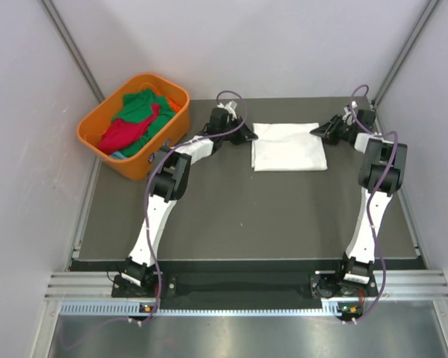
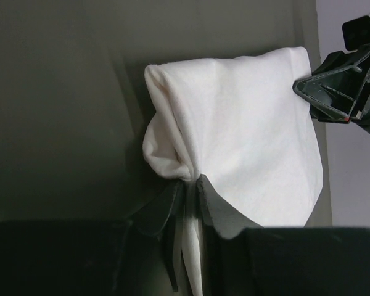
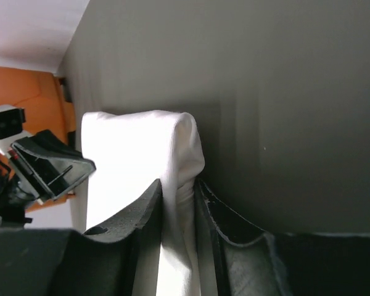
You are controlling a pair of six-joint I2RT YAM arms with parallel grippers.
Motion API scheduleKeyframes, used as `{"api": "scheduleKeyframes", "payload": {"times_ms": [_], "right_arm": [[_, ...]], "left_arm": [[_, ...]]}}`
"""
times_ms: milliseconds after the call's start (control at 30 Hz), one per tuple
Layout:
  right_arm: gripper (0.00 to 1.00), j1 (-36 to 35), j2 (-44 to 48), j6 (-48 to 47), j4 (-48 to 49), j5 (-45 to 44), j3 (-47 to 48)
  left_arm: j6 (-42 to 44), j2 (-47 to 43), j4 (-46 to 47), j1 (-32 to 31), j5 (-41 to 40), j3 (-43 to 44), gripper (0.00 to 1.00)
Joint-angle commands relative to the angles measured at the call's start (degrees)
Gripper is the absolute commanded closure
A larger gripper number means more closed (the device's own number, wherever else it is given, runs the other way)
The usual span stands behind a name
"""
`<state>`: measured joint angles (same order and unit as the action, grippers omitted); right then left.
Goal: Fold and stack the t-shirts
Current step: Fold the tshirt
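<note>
A white t-shirt [image 1: 289, 146] lies folded into a rectangle at the back middle of the dark table; no print shows. My left gripper [image 1: 252, 135] is at its left far corner, shut on a bunched fold of the white t-shirt [image 2: 234, 129]. My right gripper [image 1: 314, 131] is at its right far corner, shut on a pinch of the same t-shirt [image 3: 135, 160]. Each wrist view shows the other gripper across the cloth. Green and red t-shirts [image 1: 134, 119] lie crumpled in the orange basket [image 1: 97, 142].
The orange plastic basket stands at the back left, overhanging the table's corner. Grey walls close in the back and both sides. The dark table [image 1: 246, 216] stretches toward the arm bases at the near edge.
</note>
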<state>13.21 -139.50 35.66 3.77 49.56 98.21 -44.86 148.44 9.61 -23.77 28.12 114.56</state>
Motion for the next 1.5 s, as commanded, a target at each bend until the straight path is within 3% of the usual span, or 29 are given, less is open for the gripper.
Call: {"api": "scheduleKeyframes", "payload": {"times_ms": [0,100,333,467,633,833,1000,1200,1467], "right_arm": [[0.75,0.6,-1.6,3.4,5.2,1.6,0.4],[0.66,0.7,-2.0,3.5,4.1,1.4,1.1],[0.31,1.5,2.8,3.1,-1.7,-2.0,2.5],[0.23,2.0,8.5,-0.8,-11.6,-7.3,0.6],[0.20,1.8,17.8,-5.7,-17.6,-12.0,-7.1],[0.20,0.9,27.4,-8.6,-23.3,-19.5,-14.7],[0.19,0.4,33.0,-7.9,-22.0,-23.0,-22.4],[0.21,-0.1,32.5,-6.5,-19.3,-22.5,-27.0],[0.26,-0.2,30.5,-1.7,-10.1,-24.9,-32.9]], "left_arm": [[-2.6,0.3,5.3,0.8,1.7,0.0,0.79],[-2.4,-0.1,4.2,1.0,2.0,0.3,0.71],[-2.7,-4.7,1.0,1.4,4.8,0.3,0.58],[1.4,-8.7,-6.0,1.4,4.7,-0.7,0.53],[4.5,-16.8,-8.4,1.4,2.5,-9.5,0.51],[3.7,-22.1,-5.2,0.9,5.4,-18.3,0.52],[3.6,-26.2,-3.7,-1.4,3.5,-25.7,0.52],[4.7,-26.5,-2.8,-4.4,0.4,-31.3,0.54],[4.3,-24.1,-2.5,-5.3,-6.2,-31.7,0.56]]}}
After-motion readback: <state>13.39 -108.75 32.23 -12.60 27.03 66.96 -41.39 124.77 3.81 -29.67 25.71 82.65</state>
